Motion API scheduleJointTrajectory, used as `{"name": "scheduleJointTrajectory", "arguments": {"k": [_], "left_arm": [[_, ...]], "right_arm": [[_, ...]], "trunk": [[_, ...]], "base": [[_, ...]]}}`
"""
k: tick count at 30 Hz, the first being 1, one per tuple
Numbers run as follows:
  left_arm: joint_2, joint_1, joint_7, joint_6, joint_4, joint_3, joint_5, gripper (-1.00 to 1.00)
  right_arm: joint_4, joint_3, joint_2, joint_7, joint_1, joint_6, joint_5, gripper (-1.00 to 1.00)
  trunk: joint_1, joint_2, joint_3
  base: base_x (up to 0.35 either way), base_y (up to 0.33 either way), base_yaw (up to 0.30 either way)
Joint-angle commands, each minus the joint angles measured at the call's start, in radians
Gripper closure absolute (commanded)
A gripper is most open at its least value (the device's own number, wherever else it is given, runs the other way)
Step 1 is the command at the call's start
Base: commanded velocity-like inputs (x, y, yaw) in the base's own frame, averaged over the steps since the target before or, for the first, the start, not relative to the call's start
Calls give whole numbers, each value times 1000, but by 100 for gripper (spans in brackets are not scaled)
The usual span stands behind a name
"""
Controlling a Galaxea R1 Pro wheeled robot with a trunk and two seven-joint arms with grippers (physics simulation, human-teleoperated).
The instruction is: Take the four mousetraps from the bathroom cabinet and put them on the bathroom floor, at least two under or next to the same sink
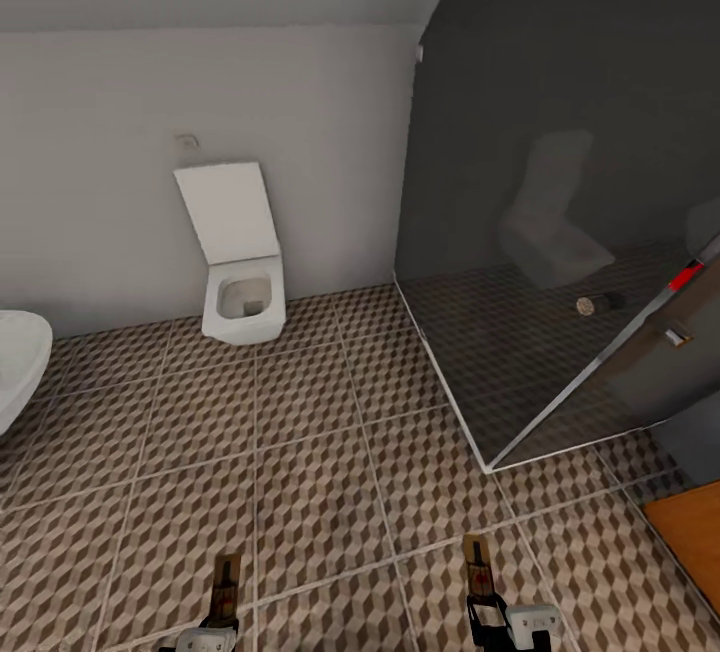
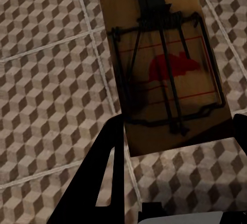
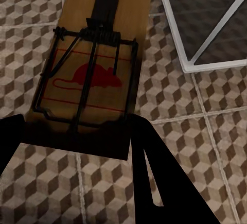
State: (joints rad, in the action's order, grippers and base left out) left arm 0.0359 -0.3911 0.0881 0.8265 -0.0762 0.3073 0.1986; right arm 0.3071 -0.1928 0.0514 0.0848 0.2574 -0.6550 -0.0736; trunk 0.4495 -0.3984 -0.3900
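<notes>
Each gripper holds one mousetrap above the bathroom floor [image 1: 320, 432], tiled in a brown and beige cube pattern. My left gripper [image 1: 222, 615] [image 2: 175, 144] is shut on the near end of a tan mousetrap [image 1: 227, 580] [image 2: 164, 74] with black wire and a red mouse mark. My right gripper [image 1: 480, 604] [image 3: 77, 141] is shut on a second mousetrap [image 1: 477, 560] [image 3: 92, 74] of the same look. An orange-brown corner of the cabinet [image 1: 692, 532] shows at the lower right. The bathroom sink is partly in view.
A white boxy toilet [image 1: 240, 277] with its lid up stands against the back wall. A dark glass shower enclosure [image 1: 560, 262] fills the right side, with its pale floor frame [image 3: 206, 64] near the right trap. A white rounded fixture [image 1: 15, 362] juts in at the left edge.
</notes>
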Motion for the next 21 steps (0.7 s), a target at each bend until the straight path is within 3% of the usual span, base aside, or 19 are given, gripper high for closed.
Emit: {"name": "scheduleJointTrajectory", "arguments": {"k": [1,21], "left_arm": [[-1,-2,9,5,-4,9,-1,100],[-1,-2,9,-6,-4,9,-1,100]], "right_arm": [[0,-8,1,0,0,-3,-11,100],[0,-8,1,0,1,-3,-11,100]], "trunk": [[1,-2,0],[1,-2,25]], "base": [[0,0,193],[0,0,193]]}}
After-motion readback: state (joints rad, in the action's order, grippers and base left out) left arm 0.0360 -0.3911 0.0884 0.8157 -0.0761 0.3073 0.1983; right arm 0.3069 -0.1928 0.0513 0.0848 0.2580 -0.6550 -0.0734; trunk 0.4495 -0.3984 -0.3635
